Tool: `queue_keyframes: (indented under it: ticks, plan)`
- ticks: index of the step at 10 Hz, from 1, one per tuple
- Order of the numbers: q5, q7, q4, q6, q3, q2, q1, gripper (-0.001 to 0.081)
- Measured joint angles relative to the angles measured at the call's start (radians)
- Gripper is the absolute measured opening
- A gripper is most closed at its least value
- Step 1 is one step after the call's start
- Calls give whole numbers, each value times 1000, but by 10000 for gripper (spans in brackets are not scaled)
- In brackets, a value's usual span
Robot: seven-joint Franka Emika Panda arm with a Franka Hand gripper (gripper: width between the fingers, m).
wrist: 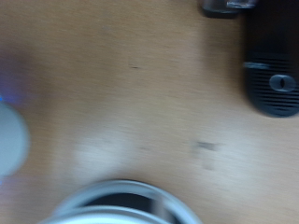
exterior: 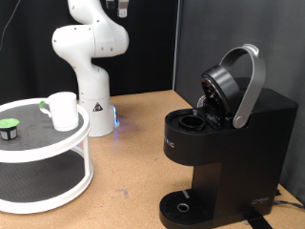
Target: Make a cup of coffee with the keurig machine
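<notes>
Your white arm (exterior: 88,48) stands folded upright at the exterior view's top left, wrist cut off by the frame, gripper fingertips just in sight.

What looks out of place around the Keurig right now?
Nothing spilled or damaged. The keurig machine has its lid raised, its drip tray bare; the cup stands upright on the white tiered stand.
</notes>
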Motion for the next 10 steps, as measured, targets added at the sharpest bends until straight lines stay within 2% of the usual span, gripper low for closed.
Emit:
queue_keyframes:
  ticks: [1,4,8,10]
  plan:
    - [5,0,7,-59,-2,10,0,805]
    - [5,-30,-5,11,-21,0,0,805]
    - [-73,-130,-6,13,-134,-45,-31,805]
    - [-80,-150,-9,13,-145,-54,-33,805]
